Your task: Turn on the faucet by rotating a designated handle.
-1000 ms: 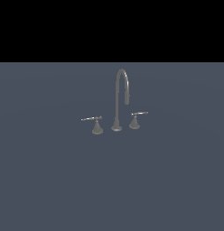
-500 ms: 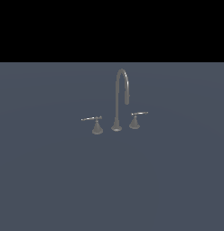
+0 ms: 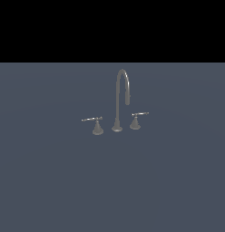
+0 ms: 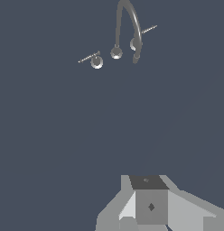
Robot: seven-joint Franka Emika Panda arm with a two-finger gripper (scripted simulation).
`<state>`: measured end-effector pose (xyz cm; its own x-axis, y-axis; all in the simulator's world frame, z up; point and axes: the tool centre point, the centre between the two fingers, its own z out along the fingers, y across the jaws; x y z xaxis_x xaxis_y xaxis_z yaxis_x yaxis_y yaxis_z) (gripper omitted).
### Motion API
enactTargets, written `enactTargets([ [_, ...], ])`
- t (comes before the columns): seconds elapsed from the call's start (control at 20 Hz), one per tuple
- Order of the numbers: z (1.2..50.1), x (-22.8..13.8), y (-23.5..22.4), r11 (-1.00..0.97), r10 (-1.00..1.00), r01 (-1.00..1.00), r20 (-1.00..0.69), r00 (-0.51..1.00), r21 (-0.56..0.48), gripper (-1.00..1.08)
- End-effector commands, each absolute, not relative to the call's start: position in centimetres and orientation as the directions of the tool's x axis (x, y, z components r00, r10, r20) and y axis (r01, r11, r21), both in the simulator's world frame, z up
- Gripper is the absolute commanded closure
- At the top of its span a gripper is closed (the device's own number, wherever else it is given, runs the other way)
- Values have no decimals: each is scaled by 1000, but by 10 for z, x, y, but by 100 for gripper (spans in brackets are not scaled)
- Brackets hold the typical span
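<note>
The faucet point(image 3: 118, 102) stands on a flat grey-blue surface: a tall gooseneck spout on a round base with a lever handle on each side. The handle point(image 3: 93, 121), the longer-levered one, is on the exterior view's left; its lever lies level. The smaller twin point(image 3: 136, 118) is on the right. The wrist view shows the faucet point(image 4: 127, 27), the handle point(image 4: 95, 59) and the twin point(image 4: 140, 38) far ahead of my gripper point(image 4: 150, 200). Only grey parts of the gripper show at the frame edge, well apart from the handle. The arm is out of the exterior view.
The grey-blue surface point(image 3: 60, 181) stretches around the faucet on all sides. A black band fills the upper part of the exterior view. No other objects show.
</note>
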<state>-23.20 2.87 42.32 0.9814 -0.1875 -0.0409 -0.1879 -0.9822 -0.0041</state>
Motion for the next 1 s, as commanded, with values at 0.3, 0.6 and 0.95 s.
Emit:
enactTargets([
  [0.3,368,-201,63,-935,-353,-353,-37,935,-2,108],
  [0.6,329,-175,84,-885,-466,-466,-34,884,-2,108],
  [0.95,285,-142,104,-812,-583,-583,-31,812,-3,108],
])
